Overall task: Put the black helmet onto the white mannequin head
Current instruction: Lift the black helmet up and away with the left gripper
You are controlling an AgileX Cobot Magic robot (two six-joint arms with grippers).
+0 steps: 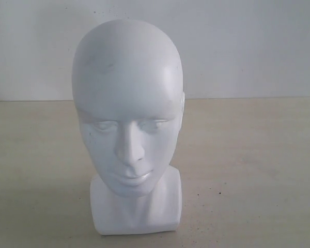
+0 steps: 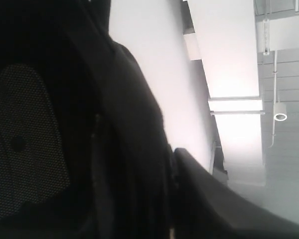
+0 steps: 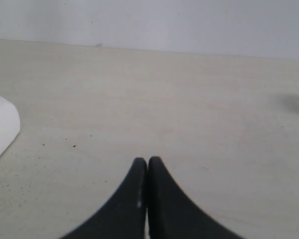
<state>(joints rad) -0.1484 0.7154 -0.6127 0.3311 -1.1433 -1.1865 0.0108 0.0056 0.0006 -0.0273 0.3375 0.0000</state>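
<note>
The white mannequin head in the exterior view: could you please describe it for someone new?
Start at the beige table before the pale wall. On it, mid-view, stands the white mannequin head, upright, facing the camera. It is glossy, bald, with a moulded face and blocky neck base.

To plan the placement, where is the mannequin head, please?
The white mannequin head stands upright on the table, slightly left of centre in the exterior view.

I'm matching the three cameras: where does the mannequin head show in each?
Exterior view: the mannequin head stands centre, facing the camera.
Left wrist view: absent; the dark helmet fills most of it.
Right wrist view: only a white corner, likely its base, at the edge.
Shared by exterior and right wrist: the table meeting the white wall.
</note>
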